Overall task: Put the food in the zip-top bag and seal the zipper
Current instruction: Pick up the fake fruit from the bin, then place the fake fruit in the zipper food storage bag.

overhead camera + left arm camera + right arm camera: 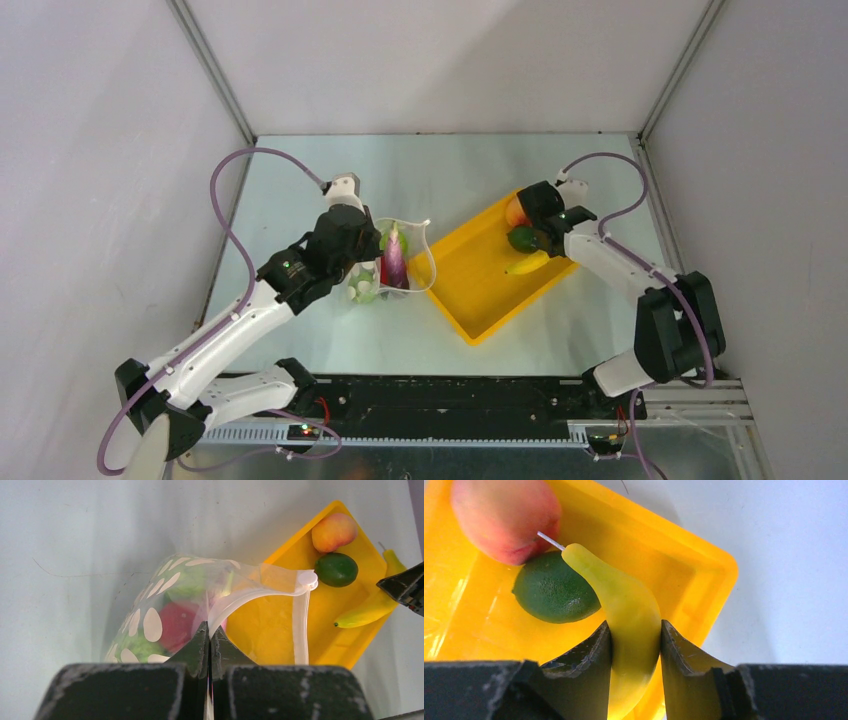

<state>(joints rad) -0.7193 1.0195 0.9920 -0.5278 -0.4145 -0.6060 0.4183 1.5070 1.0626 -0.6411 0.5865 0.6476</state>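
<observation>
From above, the left gripper [368,262] holds the bag [405,262] at centre-left, its mouth turned toward the tray [480,300] on its right. The right gripper [540,245] is on the banana [527,264] at the tray's upper-right end, so the right arm is the nearer one; the bag lies to its left.

Left wrist: the jaws are together, pinching the bag's rim beside the zipper [300,625].

Right wrist: the jaws are clamped across the banana's middle. Its long axis runs from bottom centre to upper left, stem pointing at the peach [504,515], side overlapping the green fruit [554,592] in this view.
</observation>
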